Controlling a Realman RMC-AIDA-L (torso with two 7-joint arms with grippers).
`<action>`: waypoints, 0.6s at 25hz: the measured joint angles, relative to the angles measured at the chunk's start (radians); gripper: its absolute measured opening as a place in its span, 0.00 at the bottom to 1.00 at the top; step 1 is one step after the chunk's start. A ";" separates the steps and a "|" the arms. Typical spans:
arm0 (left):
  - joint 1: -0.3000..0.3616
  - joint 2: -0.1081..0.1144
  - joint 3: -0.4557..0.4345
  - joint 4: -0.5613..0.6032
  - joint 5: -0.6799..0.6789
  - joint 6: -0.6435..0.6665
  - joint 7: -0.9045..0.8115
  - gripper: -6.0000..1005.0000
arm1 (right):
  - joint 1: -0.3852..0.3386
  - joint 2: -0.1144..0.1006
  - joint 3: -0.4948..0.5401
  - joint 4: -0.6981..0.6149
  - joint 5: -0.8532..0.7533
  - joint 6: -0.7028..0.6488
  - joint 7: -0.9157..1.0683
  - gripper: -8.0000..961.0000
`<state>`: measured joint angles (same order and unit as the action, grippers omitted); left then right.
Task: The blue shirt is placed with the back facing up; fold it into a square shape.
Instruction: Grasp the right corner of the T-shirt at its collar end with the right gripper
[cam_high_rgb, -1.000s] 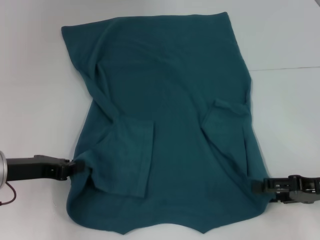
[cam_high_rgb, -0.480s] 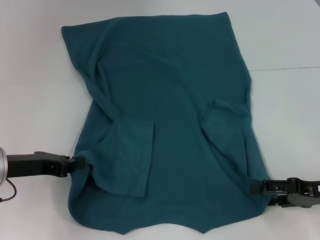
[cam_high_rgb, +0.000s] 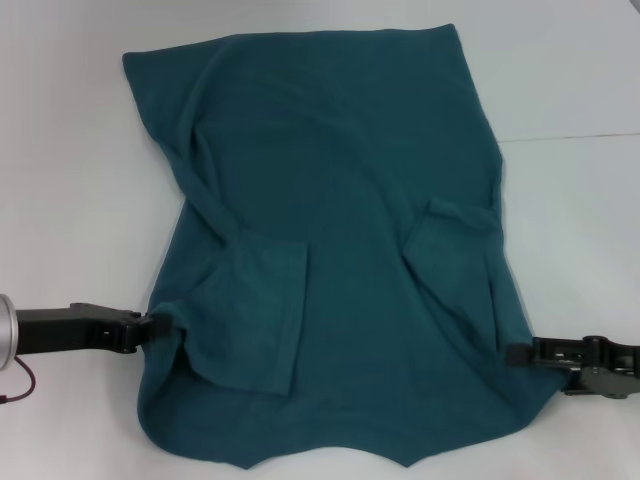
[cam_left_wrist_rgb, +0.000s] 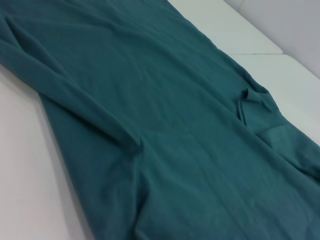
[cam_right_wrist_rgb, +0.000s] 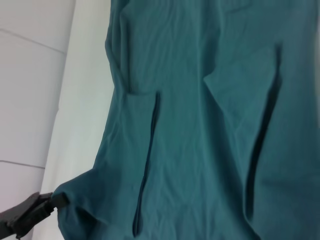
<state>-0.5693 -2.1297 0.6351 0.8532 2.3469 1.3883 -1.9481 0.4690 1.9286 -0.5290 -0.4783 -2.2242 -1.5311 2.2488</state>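
Observation:
The blue shirt lies spread on the white table, plain side up, with both short sleeves folded inward over its body. My left gripper is at the shirt's left edge near the shoulder, shut on a small bunched pinch of cloth. It also shows in the right wrist view as the left gripper at that same corner. My right gripper touches the shirt's right edge, low on that side. The left wrist view shows only shirt fabric and table, and more of the shirt fills the right wrist view.
The white table reaches out on both sides of the shirt. A seam line crosses the table at the right. The shirt's hem is at the end away from me.
My right gripper has moved a little farther from me along the shirt's right edge. The left gripper has barely shifted. The shirt lies as before.

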 joint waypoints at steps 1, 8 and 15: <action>0.000 0.000 0.000 0.000 0.000 0.000 0.000 0.01 | -0.003 -0.001 0.004 0.000 0.000 0.000 0.000 0.97; -0.004 0.001 0.003 -0.002 0.000 -0.003 0.000 0.01 | -0.019 -0.002 0.017 -0.001 0.000 0.007 -0.003 0.94; -0.002 0.001 0.000 -0.013 0.000 -0.004 0.000 0.01 | -0.022 0.008 0.011 -0.001 -0.005 0.025 -0.031 0.71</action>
<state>-0.5711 -2.1291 0.6351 0.8401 2.3469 1.3847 -1.9480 0.4473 1.9367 -0.5178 -0.4789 -2.2295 -1.5065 2.2180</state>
